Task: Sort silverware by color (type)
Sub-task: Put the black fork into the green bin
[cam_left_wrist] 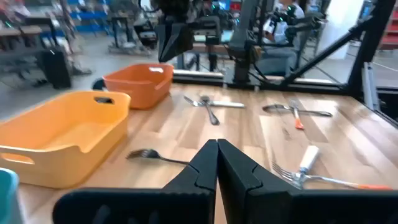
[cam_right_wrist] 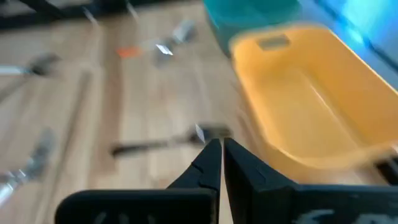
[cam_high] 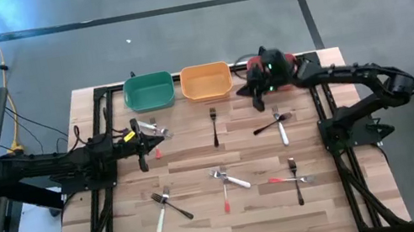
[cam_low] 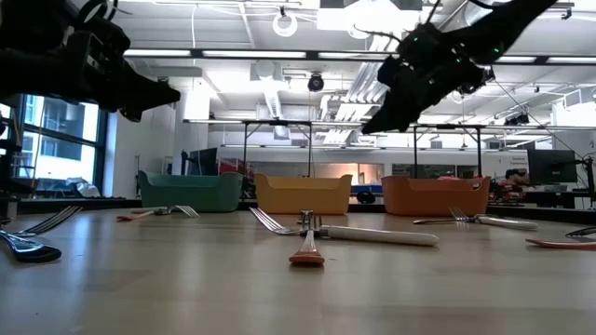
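Observation:
Silverware lies flat on the wooden table in scattered groups. There is a black fork (cam_high: pixel 214 125), a crossed black and white pair (cam_high: pixel 276 122), a white and black pair (cam_high: pixel 168 208), white and red pieces (cam_high: pixel 227 181), and a red and black pair (cam_high: pixel 293 177). A silver and red piece (cam_high: pixel 157 131) lies just beside my left gripper (cam_high: pixel 143 141). That gripper is shut and empty (cam_left_wrist: pixel 217 155) and hangs above the table (cam_low: pixel 158 93). My right gripper (cam_high: pixel 258 97) is shut and empty (cam_right_wrist: pixel 221 149). It hovers by the bins, with the black fork (cam_right_wrist: pixel 155 146) beyond it.
A green bin (cam_high: pixel 149 92) and a yellow-orange bin (cam_high: pixel 206 82) stand along the far edge. The red bin (cam_high: pixel 293 60) is mostly covered by my right arm and shows orange-red in the low view (cam_low: pixel 435 195). Black frame rails run along both table sides.

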`<move>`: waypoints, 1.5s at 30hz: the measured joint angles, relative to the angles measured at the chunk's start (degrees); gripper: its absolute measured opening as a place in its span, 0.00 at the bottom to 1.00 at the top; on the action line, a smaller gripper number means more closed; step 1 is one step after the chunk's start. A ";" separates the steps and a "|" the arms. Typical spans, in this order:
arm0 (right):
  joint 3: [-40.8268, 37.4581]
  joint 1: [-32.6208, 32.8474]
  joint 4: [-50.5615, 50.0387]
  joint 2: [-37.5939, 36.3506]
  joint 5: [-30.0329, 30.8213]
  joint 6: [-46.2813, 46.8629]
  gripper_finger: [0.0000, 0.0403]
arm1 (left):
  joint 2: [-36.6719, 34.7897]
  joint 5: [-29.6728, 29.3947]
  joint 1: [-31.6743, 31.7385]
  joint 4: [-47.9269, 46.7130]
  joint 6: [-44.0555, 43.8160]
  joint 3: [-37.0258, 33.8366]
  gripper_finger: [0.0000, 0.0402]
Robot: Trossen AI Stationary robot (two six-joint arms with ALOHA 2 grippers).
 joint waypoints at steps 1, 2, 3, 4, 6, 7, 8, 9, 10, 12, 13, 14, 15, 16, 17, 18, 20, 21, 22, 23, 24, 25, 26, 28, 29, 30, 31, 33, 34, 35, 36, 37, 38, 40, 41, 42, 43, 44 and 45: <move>-2.36 1.81 5.70 0.01 0.37 1.44 0.00 | 0.38 0.57 -0.02 -1.05 -0.48 0.67 0.00; -4.77 3.53 11.55 0.04 1.01 2.81 0.00 | 0.95 0.69 -0.16 -2.19 -1.15 1.49 0.00; -6.99 5.35 17.10 0.04 2.13 4.10 0.00 | 1.59 0.69 -0.38 -2.69 -1.80 2.18 0.00; -9.17 7.28 22.99 0.13 3.35 5.26 0.00 | 2.36 0.70 -0.80 -3.06 -2.51 2.74 0.00; -13.23 11.02 33.42 0.15 6.22 7.41 0.00 | 3.67 1.74 -2.02 -4.64 -4.03 4.02 0.00; -15.09 12.90 37.92 0.15 7.62 8.05 0.00 | 4.45 2.64 -2.87 -5.59 -4.65 4.87 0.00; -16.73 14.53 41.78 0.15 8.61 8.52 0.00 | 5.22 3.58 -3.83 -6.79 -5.36 5.83 0.00; -18.09 16.17 44.90 0.15 9.71 9.09 0.00 | 6.05 4.46 -4.92 -8.32 -6.19 6.79 0.00; -19.22 17.74 47.20 0.15 10.70 9.39 0.00 | 6.98 5.33 -6.24 -10.09 -6.87 7.85 0.00; -20.56 20.68 49.48 0.15 12.76 9.54 0.00 | 9.29 5.87 -9.43 -14.41 -7.86 10.58 0.00; -20.67 22.03 49.56 0.15 14.08 9.46 0.00 | 10.60 5.82 -11.17 -16.48 -8.08 12.12 0.01; -20.67 23.36 49.58 0.15 15.51 9.39 0.00 | 12.07 5.53 -13.03 -18.28 -8.40 13.67 0.02; -20.67 24.46 49.67 0.15 16.74 9.21 0.00 | 13.73 4.88 -14.93 -20.16 -9.07 15.34 0.02; -20.67 25.45 49.72 0.15 17.91 8.76 0.00 | 15.49 4.36 -16.83 -22.07 -9.63 17.04 0.04; -20.67 26.25 49.72 0.15 18.62 7.99 0.00 | 17.33 3.59 -18.75 -24.10 -10.36 18.67 0.05; -20.67 26.94 49.73 0.15 18.74 7.16 0.00 | 19.36 2.96 -20.60 -26.20 -11.06 20.42 0.06; -20.67 27.88 49.79 0.15 18.85 5.62 0.00 | 23.49 1.83 -24.20 -30.82 -12.47 23.75 0.08; -20.67 28.13 49.81 0.15 18.87 5.42 0.00 | 25.62 1.68 -25.82 -33.26 -12.93 25.27 0.10; -20.67 28.30 49.81 0.15 18.86 5.44 0.00 | 27.72 1.49 -27.31 -35.52 -13.32 26.65 0.11; -20.67 28.41 49.82 0.15 18.85 5.45 0.00 | 30.14 1.29 -28.82 -37.35 -13.63 28.11 0.13; -20.67 28.48 49.83 0.15 18.89 5.46 0.00 | 32.25 1.05 -30.15 -38.76 -13.85 29.31 0.14; -20.67 28.54 49.82 0.15 18.90 5.46 0.00 | 34.35 0.74 -31.45 -40.08 -14.10 30.49 0.15; -20.67 28.58 49.82 0.15 18.90 5.73 0.00 | 36.48 0.57 -32.62 -41.03 -14.68 31.64 0.17; -20.67 28.60 49.81 0.15 18.89 6.87 0.00 | 40.55 0.25 -34.69 -42.75 -15.68 33.69 0.20; -20.67 28.61 49.69 0.15 18.89 7.46 0.00 | 42.43 0.17 -35.48 -43.67 -16.35 34.65 0.21; -20.67 28.71 49.41 0.15 18.91 7.91 0.00 | 44.30 0.15 -36.19 -44.46 -16.84 35.63 0.22; -20.67 28.83 49.15 0.16 18.91 7.91 0.00 | 46.06 0.12 -36.83 -45.20 -17.40 36.59 0.23; -20.67 29.17 49.12 0.17 18.89 7.63 0.00 | 49.32 -0.07 -37.87 -46.51 -18.41 38.27 0.25; -20.67 29.28 49.13 0.17 18.89 7.30 0.00 | 50.91 -0.15 -38.34 -46.84 -18.90 39.02 0.26; -20.67 29.30 49.13 0.17 18.89 6.80 0.00 | 52.35 -0.21 -38.72 -47.13 -19.26 39.76 0.26; -20.67 29.31 49.13 0.17 18.89 6.56 0.00 | 53.66 -0.22 -39.00 -47.53 -19.57 40.45 0.27; -20.67 29.30 49.13 0.17 18.89 6.47 0.00 | 55.05 -0.24 -39.27 -47.82 -19.82 41.16 0.27; -20.67 29.30 49.13 0.17 18.89 6.45 0.00 | 56.33 -0.22 -39.53 -48.33 -19.86 41.78 0.27; -20.67 29.28 49.24 0.17 18.89 6.42 0.00 | 58.48 -0.26 -39.94 -49.86 -19.84 42.84 0.27; -20.67 29.28 49.27 0.17 18.89 6.40 0.00 | 59.59 -0.25 -40.00 -50.36 -19.85 43.35 0.27; -20.67 29.28 49.30 0.17 18.90 6.34 0.00 | 60.54 -0.24 -40.04 -50.68 -19.98 43.72 0.27; -20.67 29.28 49.42 0.17 18.89 6.34 0.00 | 61.26 -0.22 -40.06 -50.89 -20.50 43.75 0.27; -20.67 29.28 49.51 0.17 18.89 6.34 0.00 | 61.96 -0.22 -40.06 -51.33 -20.94 43.74 0.27; -20.67 29.28 49.51 0.17 18.91 6.34 0.00 | 62.69 -0.22 -40.04 -51.67 -21.24 43.73 0.27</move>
